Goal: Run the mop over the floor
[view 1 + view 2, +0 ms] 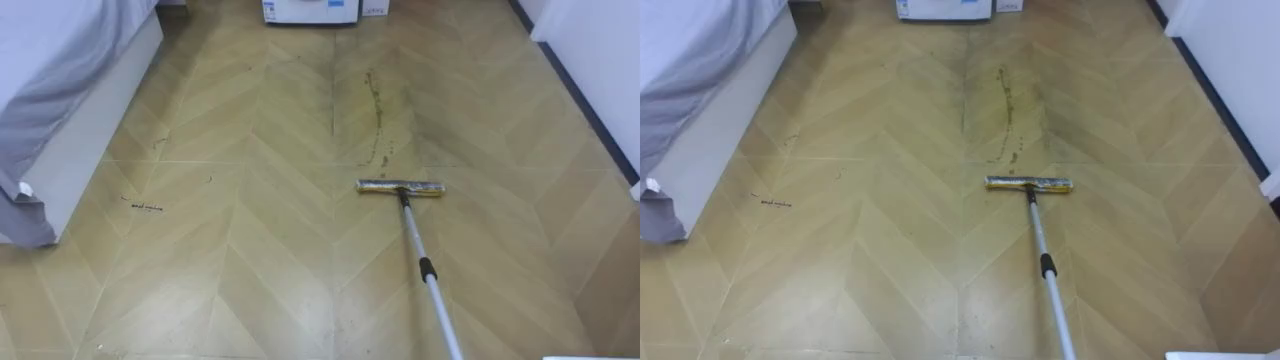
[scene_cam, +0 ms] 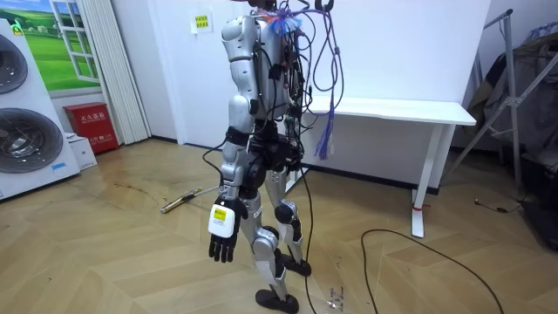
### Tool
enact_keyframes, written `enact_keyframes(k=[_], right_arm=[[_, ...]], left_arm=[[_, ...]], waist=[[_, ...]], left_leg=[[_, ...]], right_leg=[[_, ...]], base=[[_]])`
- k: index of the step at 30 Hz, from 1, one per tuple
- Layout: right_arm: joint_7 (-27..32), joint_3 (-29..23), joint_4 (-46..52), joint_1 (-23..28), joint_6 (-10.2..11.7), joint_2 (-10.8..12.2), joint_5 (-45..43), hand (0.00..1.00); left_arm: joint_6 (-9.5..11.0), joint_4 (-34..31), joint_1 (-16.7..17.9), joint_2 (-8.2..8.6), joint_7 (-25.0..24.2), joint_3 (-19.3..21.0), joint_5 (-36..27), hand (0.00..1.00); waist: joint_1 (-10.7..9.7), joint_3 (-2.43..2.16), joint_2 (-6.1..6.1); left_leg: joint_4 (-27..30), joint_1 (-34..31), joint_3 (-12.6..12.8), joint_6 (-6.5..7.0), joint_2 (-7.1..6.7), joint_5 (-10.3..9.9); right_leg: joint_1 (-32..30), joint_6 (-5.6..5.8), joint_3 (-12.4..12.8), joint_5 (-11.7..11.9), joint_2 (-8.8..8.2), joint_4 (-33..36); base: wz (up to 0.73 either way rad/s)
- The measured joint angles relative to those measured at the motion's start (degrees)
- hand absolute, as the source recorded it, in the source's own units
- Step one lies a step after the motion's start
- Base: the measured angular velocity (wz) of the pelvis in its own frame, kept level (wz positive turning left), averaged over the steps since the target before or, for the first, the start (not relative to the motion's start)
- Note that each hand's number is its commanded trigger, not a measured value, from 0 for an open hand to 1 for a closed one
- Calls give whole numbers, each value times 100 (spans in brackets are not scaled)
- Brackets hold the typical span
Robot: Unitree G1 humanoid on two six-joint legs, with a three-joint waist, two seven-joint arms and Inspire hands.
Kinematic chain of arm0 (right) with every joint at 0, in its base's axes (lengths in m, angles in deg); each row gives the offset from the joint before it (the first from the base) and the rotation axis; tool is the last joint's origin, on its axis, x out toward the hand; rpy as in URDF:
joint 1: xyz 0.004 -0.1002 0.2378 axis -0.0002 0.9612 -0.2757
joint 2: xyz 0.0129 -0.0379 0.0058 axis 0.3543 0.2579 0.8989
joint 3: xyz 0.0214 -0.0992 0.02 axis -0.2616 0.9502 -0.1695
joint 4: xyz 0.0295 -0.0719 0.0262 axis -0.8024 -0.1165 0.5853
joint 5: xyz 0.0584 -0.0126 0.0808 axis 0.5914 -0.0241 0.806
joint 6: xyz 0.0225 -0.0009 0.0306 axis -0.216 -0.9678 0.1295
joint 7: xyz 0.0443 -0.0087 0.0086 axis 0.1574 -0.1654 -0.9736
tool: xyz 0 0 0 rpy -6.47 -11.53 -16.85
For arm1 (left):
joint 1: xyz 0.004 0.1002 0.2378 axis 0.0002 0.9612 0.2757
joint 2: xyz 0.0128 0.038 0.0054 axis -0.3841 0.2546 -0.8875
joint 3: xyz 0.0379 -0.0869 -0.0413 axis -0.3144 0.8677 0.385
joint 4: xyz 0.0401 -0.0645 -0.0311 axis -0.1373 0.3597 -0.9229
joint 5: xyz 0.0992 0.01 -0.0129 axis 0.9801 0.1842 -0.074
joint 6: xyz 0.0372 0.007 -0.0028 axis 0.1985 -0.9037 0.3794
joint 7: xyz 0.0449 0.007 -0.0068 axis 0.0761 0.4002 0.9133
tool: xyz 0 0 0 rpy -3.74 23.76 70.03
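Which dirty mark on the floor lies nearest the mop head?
The long brownish streak, just beyond the mop head; the small dark scribble lies far to its left.

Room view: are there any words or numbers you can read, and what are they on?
None can be read clearly.
Red box beside the washing machines: light print on its front, too small to read.
Yellow sign on the wall: print too small to read.
Tag on the back of the left hand: too small to read.
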Motion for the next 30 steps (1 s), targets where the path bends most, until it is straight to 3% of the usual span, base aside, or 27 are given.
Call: enact_keyframes(k=[25,30], right_arm=[[-42,-23,-174,-20,-87,18,-79,100],[-8,-21,-176,-29,-118,23,-62,100]], left_arm=[[-116,2,-23,-16,-230,4,2,0],[-110,-11,-105,-21,-224,8,136,0]], waist=[[2,-8,-157],[1,-10,-197]], left_leg=[[16,-111,-60,0,-17,0],[102,-309,-105,0,-22,0]], right_leg=[[-34,0,-31,-1,-1,-93],[-157,-9,-171,-7,-35,-89]], base=[[0],[9]])
